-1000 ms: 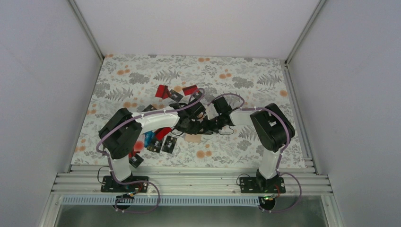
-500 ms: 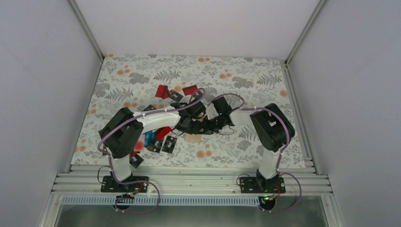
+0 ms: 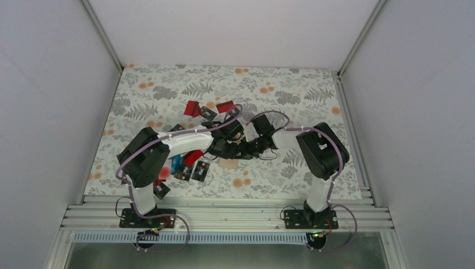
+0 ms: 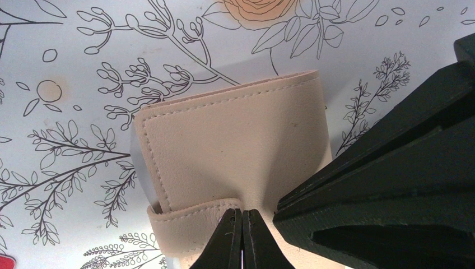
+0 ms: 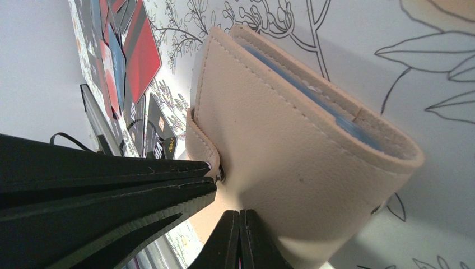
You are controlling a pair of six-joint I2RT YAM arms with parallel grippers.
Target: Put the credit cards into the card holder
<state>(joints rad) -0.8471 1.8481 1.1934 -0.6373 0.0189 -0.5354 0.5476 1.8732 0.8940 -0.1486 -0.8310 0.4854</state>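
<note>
Both my tools meet over the card holder (image 3: 228, 163), which lies folded shut around the middle of the worktop (image 3: 291, 89), a little toward its near edge. My left tool (image 4: 242, 224) is closed, its tips together against the edge of the strap (image 4: 185, 224) that wraps round the holder. I cannot tell whether any leather is pinched between them. My right tool (image 5: 241, 224) is closed as well. Its tips rest on the tan outer face just beside the left tool, and it comes in from the right-edge side. So the holder sits directly under both, about equally near to each arm.

What matters next, I judge, is the strap. It crosses the opening side of the holder and ends at the snap (image 5: 220, 175), and my left tool's tip lies right at that snap. The fold seems to run along the opposite side, with blue-grey lining showing along one open edge. To open the holder I would need one tool pinning the body while the other peels the strap away from the fold. The credit cards (image 3: 192, 108) lie scattered toward the left edge, nearer my left arm.
</note>
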